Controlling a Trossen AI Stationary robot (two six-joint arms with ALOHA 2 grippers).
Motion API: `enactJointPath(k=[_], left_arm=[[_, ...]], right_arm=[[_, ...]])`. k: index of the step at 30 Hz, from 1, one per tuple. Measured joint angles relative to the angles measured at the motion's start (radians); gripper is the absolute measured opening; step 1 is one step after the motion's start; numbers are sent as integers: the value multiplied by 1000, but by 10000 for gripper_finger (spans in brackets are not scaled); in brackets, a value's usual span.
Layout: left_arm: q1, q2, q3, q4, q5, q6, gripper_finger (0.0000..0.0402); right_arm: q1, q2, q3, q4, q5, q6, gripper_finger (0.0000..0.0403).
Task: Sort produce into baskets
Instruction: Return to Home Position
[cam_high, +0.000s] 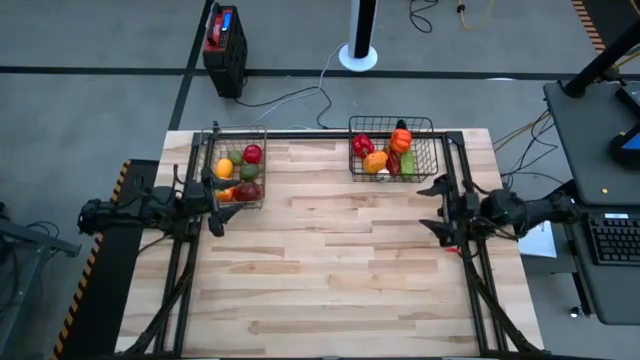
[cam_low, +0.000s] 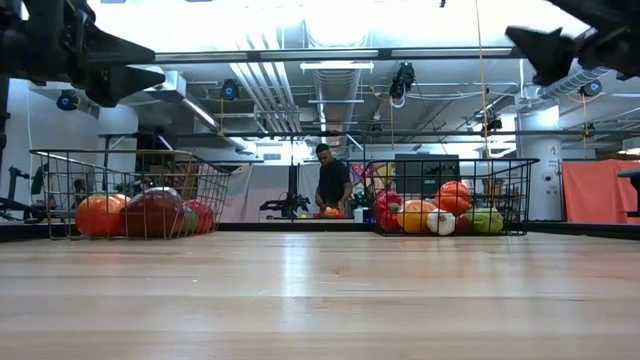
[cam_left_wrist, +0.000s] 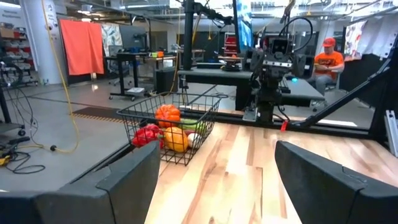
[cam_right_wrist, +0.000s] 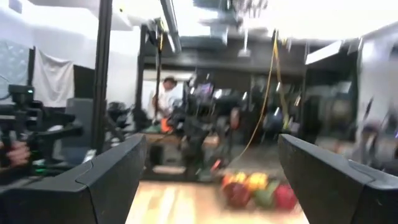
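Two black wire baskets stand at the table's far side. The left basket (cam_high: 236, 164) holds red, orange, yellow, green and maroon produce (cam_low: 150, 212). The right basket (cam_high: 393, 148) holds red, orange, green and a small white piece (cam_low: 440, 222); it also shows in the left wrist view (cam_left_wrist: 169, 129). My left gripper (cam_high: 212, 202) is open and empty, raised at the table's left edge beside the left basket. My right gripper (cam_high: 436, 208) is open and empty, raised at the right edge, nearer than the right basket.
A black box with a red top (cam_high: 224, 38) stands on the floor beyond the table. A desk with a keyboard (cam_high: 612, 238) stands to the right. People show in the room behind (cam_low: 331, 184). The wooden tabletop (cam_high: 330, 270) lies bare between the arms.
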Motion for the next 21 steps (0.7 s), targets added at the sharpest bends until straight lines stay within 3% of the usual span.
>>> enactJointPath(k=[9,21], left_arm=[[0,15,0,1,0,-9,300],[0,16,0,1,0,-9,300]], right_arm=[[0,58,0,-100,0,302,352],[0,82,0,-99,0,334,352]])
